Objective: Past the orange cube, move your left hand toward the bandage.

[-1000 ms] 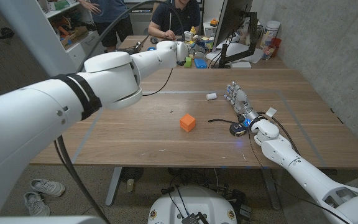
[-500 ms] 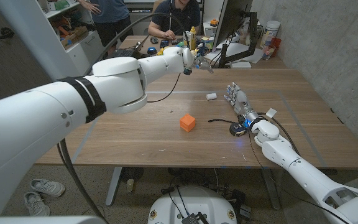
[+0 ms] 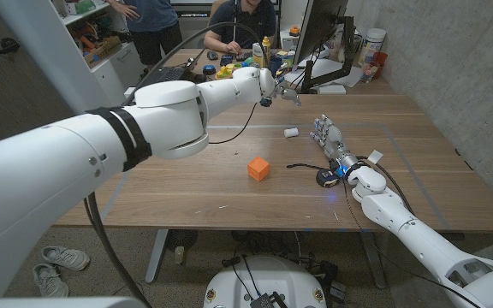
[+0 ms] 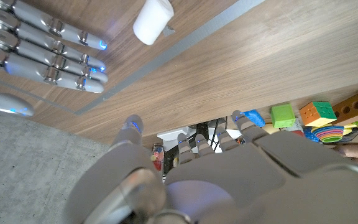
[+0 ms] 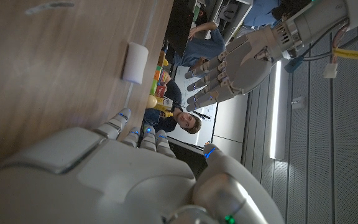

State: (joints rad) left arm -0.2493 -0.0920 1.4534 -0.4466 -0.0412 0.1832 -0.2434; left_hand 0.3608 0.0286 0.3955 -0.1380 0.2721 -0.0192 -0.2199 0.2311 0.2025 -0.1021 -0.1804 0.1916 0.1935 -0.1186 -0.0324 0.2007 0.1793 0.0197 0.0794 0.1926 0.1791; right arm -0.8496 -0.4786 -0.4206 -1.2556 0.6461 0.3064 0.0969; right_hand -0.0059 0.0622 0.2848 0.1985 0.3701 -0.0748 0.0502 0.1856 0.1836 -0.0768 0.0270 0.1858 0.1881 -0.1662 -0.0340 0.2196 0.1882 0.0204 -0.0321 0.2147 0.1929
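Fingers of the left hand [image 3: 285, 90] are spread apart and hold nothing. This hand hangs in the air, past the orange cube [image 3: 258, 168], above the far part of the wooden surface [image 3: 187, 184]. In the right wrist view the same left hand [image 5: 229, 65] floats with its fingers [image 5: 199, 84] loosely open.

The bandage [image 3: 291, 132] is a small white roll. It lies on the surface, near the left hand and a bit closer to the robot. Nothing touches it. In the left wrist view the bandage [image 4: 152, 20] lies on the wood, near the fingertips of the right hand [image 4: 33, 53].

The right hand [image 3: 330, 141] hangs above the surface on the robot's right side. Its fingers are straight and hold nothing, and their tips point at the far edge. The bandage is just past those fingertips, a little to the left.

The orange cube sits near the middle of the surface, well apart from the bandage. A black cable [image 3: 302, 165] curls on the wood between the cube and the right arm. A small round black thing [image 3: 325, 177] lies at the right wrist. A little white tag [image 3: 373, 155] lies just beside that wrist.

Behind the surface stands another desk with a dark monitor [image 3: 315, 26], bottles and bright toys [image 4: 319, 115]. A person [image 3: 240, 21] sits there, and another person [image 3: 148, 17] stands farther left.
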